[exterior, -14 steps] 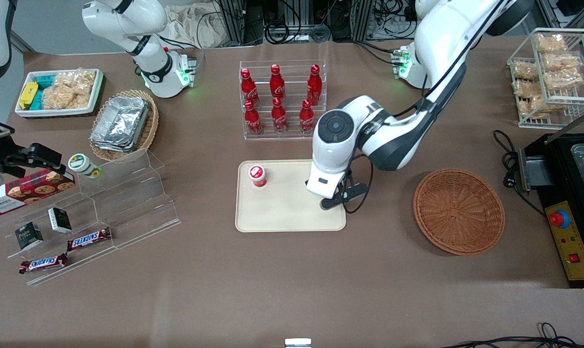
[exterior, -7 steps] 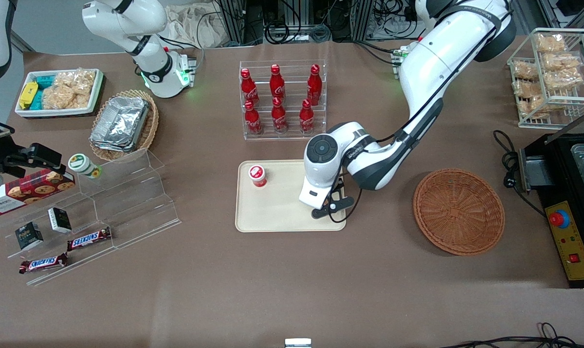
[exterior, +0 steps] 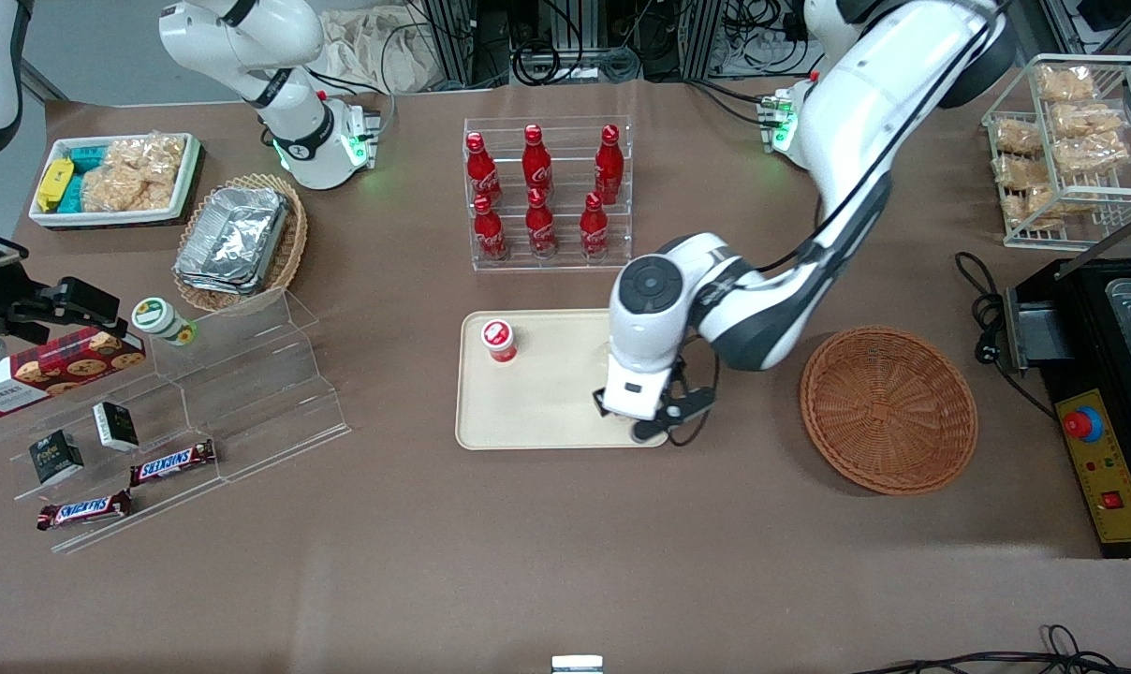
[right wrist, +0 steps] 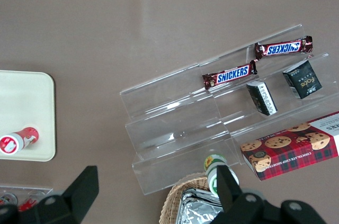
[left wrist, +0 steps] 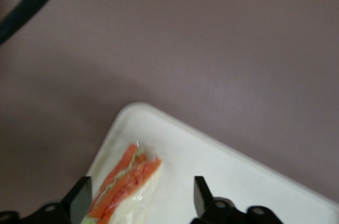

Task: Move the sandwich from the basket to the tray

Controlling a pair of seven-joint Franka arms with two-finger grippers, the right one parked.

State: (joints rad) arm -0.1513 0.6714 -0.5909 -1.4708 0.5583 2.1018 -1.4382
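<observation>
Surface: brown matte tabletop carries everything; I take the tray (exterior: pixel 537 412) as my landmark.
Gripper: my gripper (left wrist: pixel 140 200) hangs well above the tray's corner nearest the front camera, on the side toward the basket.
Fingers: my fingers (left wrist: pixel 80 198) are spread wide, wider than the wedge; both stand clear of the wrap, so I grip nothing.
Sandwich: the sandwich (left wrist: pixel 127 184) lies on the tray beneath my fingers, close to the rounded corner, its red-orange and green filling facing up. From the front my wrist hides it.
Basket: the basket (exterior: pixel 888 408) sits beside the tray toward my arm's end of the table, with nothing in it.
Progress: I judge the placing all but done; only lifting away is left.
Risk: if a finger catches the wrap before I rise, the wedge could lift or slide; it lies so near the rim that a small drag might tip it over the edge onto the table.
Cup: a small red-lidded cup (exterior: pixel 499 340) stands on the tray, farther from the camera than my gripper; its print is unreadable.
Writing: toward the parked arm's end, two bars (right wrist: pixel 231 74) read SNICKERS, and the red bottles (exterior: pixel 538 190), farther than the tray, carry a white Coca-Cola-style script.
</observation>
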